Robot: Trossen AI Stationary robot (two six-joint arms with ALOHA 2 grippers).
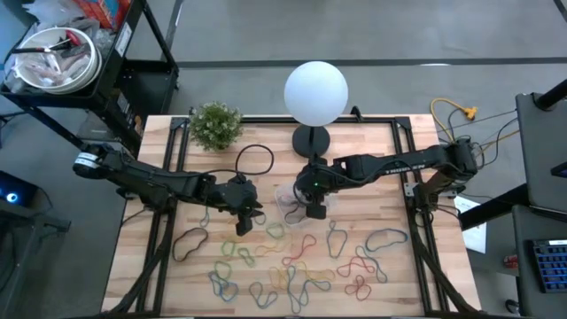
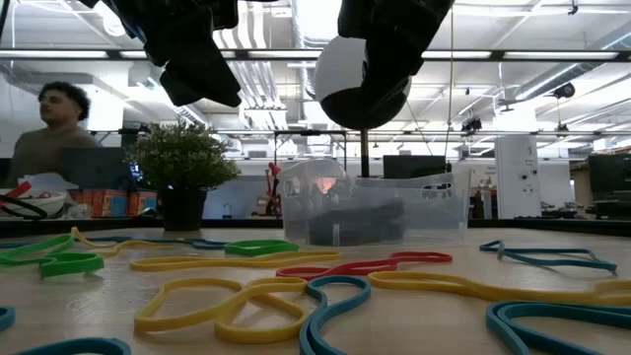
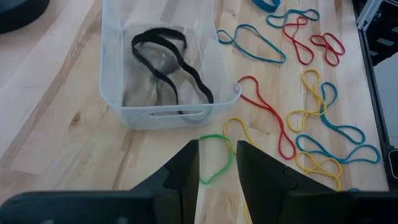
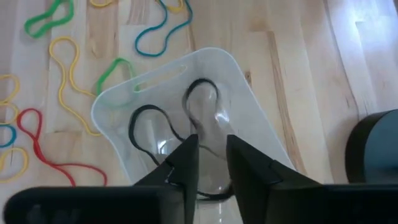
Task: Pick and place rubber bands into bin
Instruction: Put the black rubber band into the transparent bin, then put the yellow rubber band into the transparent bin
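The bin [image 1: 291, 197] is a small clear tray standing mid-table, in front of the lamp. A black rubber band [image 3: 168, 56] lies inside on its floor, also seen in the right wrist view [image 4: 143, 121]. Many coloured rubber bands [image 1: 292, 257] lie flat across the near half of the table, among them a green one [image 3: 214, 158] and a red one [image 3: 267, 115]. My right gripper [image 4: 211, 158] hangs open over the bin [image 4: 186, 81], empty. My left gripper [image 3: 217, 165] stands open above the table left of the bin [image 3: 115, 62], over the green band, holding nothing.
A white globe lamp [image 1: 315, 91] on a black base [image 1: 310, 139] stands behind the bin. A small potted plant [image 1: 215, 124] sits at the far left, with a black cable loop [image 1: 255, 159] beside it. A person [image 2: 49, 128] shows beyond the table.
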